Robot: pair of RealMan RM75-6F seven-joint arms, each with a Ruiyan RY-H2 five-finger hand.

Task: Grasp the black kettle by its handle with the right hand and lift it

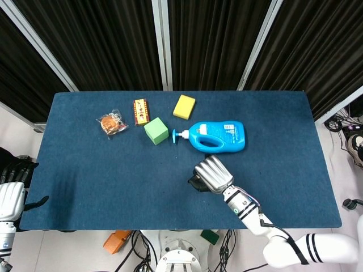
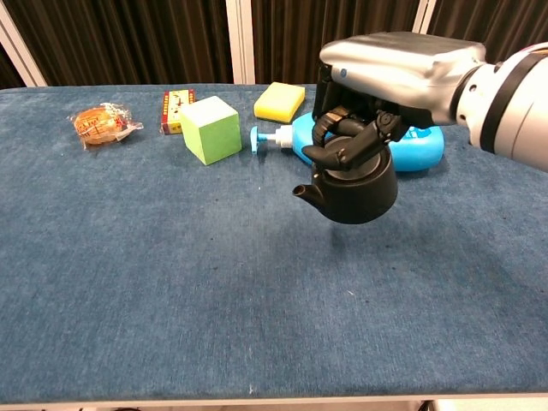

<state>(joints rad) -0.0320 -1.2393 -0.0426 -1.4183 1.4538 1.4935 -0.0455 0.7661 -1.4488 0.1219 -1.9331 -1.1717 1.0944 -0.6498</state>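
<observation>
Right robot hand (image 2: 368, 103) fingers wrapped around black kettle (image 2: 349, 184) handle, kettle lifted off blue surface (image 2: 171, 274), detergent bottle (image 1: 218, 136) just behind, open cloth toward near edge.

A blue-clothed table (image 1: 85, 187) is backed by black curtains (image 1: 113, 39) with metal posts (image 1: 163, 42); cables (image 1: 346, 122) are seen on the pale floor.

kettle handle (image 2: 347, 141) under fingers (image 2: 364, 141)

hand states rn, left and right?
Left robot hand: holding nothing; open.
Right robot hand: closed on the black kettle, gripping its handle, kettle off the table.
</observation>
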